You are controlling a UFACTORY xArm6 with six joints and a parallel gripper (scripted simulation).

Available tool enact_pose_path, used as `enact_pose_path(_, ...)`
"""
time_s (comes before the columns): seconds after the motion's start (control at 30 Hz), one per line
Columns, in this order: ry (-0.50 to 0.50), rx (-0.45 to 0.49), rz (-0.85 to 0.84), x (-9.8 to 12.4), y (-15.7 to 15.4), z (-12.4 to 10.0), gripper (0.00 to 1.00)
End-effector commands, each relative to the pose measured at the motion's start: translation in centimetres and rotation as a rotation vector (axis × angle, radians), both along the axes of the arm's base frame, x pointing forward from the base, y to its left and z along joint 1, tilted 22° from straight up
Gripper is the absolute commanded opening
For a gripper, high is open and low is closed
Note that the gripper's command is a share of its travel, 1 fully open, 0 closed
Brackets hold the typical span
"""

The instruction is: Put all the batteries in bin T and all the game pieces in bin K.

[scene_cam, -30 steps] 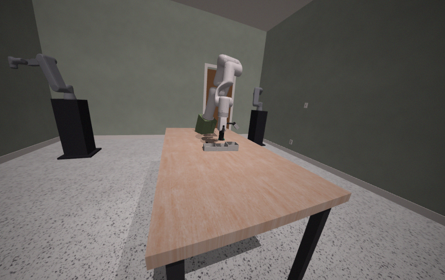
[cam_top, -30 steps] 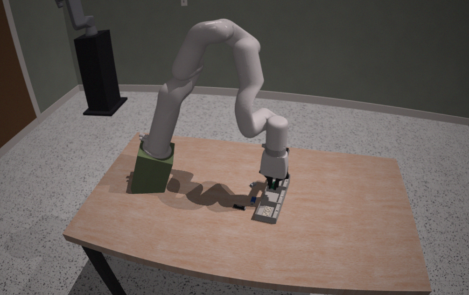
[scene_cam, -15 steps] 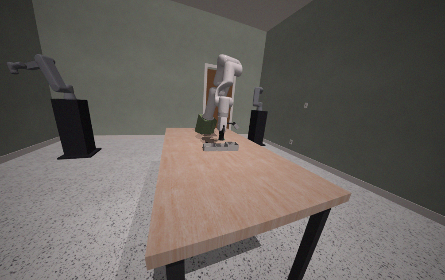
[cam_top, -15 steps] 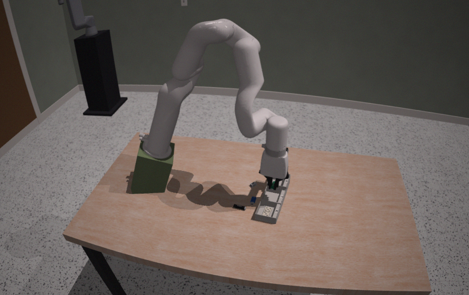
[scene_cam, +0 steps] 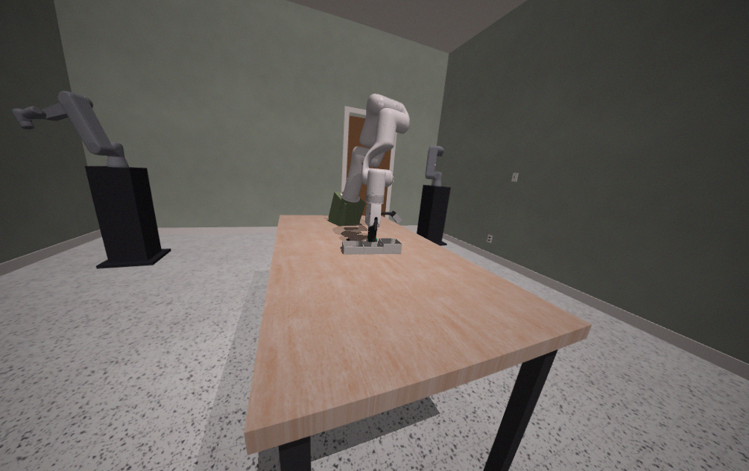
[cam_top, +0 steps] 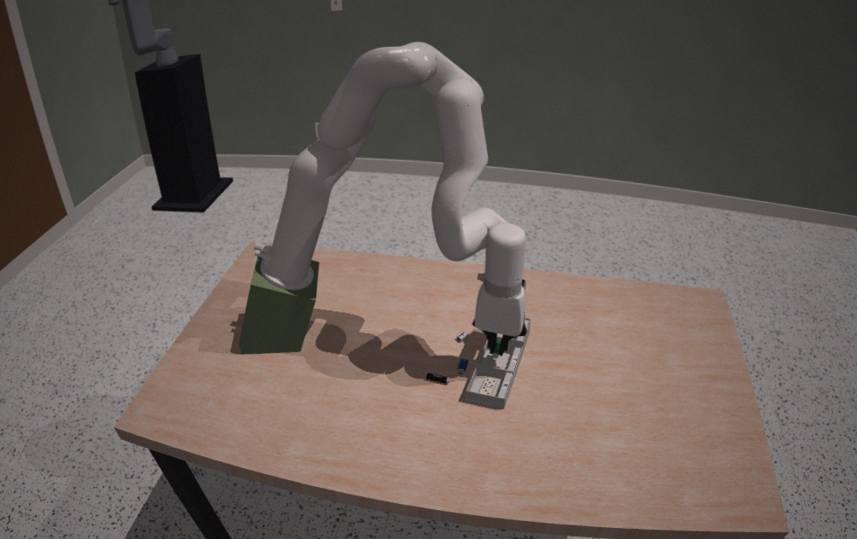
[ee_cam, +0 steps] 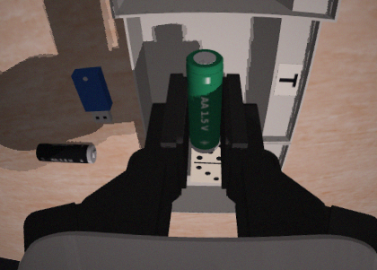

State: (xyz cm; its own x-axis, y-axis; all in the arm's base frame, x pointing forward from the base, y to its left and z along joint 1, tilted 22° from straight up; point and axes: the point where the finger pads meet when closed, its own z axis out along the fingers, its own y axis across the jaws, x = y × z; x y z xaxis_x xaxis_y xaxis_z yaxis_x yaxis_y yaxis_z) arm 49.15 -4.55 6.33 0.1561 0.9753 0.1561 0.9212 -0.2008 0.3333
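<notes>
The end effector [cam_top: 498, 346] [scene_cam: 372, 236] [ee_cam: 205, 99] grips a green battery [cam_top: 498, 345] [ee_cam: 205, 99] above the bin marked T [ee_cam: 287, 108]. A domino [cam_top: 488, 385] [ee_cam: 205, 168] already lies in the neighboring bin, apparently K. A black battery [cam_top: 437, 378] [ee_cam: 66, 152] awaits sorting on the tabletop [cam_top: 619, 402] [scene_cam: 377, 304] [ee_cam: 350, 135]; the blue USB stick [cam_top: 462, 365] [ee_cam: 92, 90] should stay there.

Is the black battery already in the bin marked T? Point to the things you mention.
No, the black battery [cam_top: 437, 378] [ee_cam: 63, 152] lies on the table, outside the bin marked T [ee_cam: 300, 117], near the blue USB stick [cam_top: 462, 365] [ee_cam: 92, 90].
</notes>
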Motion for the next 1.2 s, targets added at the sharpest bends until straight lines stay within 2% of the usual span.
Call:
enact_pose_path(0.0,-0.006,0.000,0.000,0.3,0.0,-0.3,0.00)
enact_pose_path(0.37,-0.006,0.000,0.000,1.1,0.2,-2.3,0.00)
enact_pose_path(0.8,-0.006,0.000,0.000,1.1,0.2,-2.3,0.00)
enact_pose_path(0.83,-0.006,0.000,0.000,1.1,0.2,-2.3,0.28)
enact_pose_path(1.17,-0.006,0.000,0.000,1.1,0.2,-2.3,0.28)
